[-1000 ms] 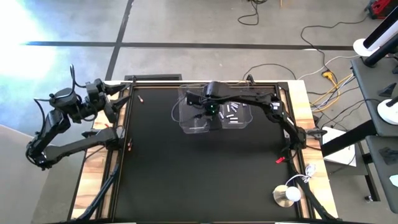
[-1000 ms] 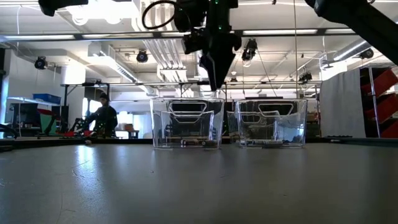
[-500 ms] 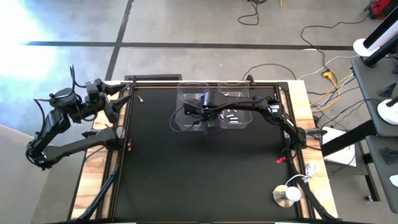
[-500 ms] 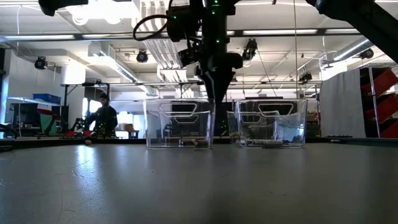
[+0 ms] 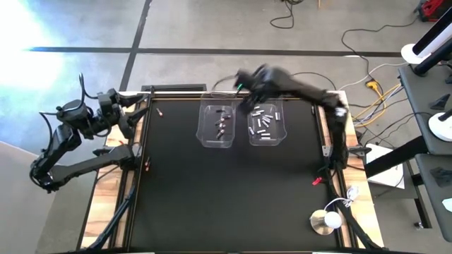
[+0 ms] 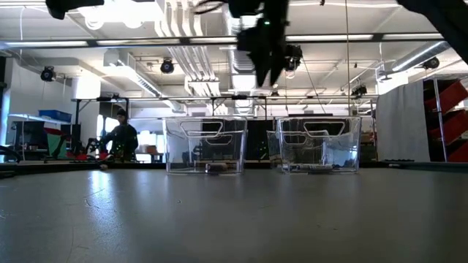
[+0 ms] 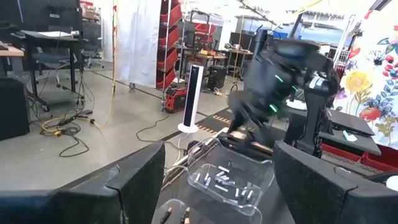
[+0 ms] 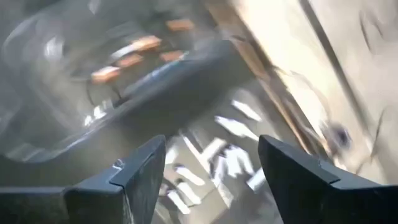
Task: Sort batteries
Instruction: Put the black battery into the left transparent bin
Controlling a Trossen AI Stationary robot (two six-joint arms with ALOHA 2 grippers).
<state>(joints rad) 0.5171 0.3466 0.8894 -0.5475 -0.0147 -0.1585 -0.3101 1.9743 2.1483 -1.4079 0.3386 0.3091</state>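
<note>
In the low view, the bare black tabletop (image 6: pixel 234 219) is filling the lower half of the frame, and two clear bins are sitting side by side at its far edge, mid-frame. The left bin (image 5: pixel 217 125), at upper centre of the high view, is holding the dark, copper-tinted batteries (image 5: pixel 222 121). The right bin (image 5: pixel 267 125) just beside it is holding the silvery-white batteries (image 5: pixel 264 122), lying at mixed angles, most with their long axes running roughly across the high frame. A loose copper-tinted battery is showing on the mat, near its top-left corner in the high view.

The right gripper (image 5: pixel 247 79) is hanging above the far edge of the bins, toward the top centre of the high view and high in the low view (image 6: pixel 267 51). Its fingers are standing apart with nothing between them in the right wrist view, where both bins are lying below and ahead. The batteries in the bins are therefore lying beneath it and slightly toward the near side, so this arm is much the nearer.

The left gripper (image 5: pixel 131 113) is waiting off the mat at the left of the high frame, jaws wide and empty, well apart from the bins.
</note>
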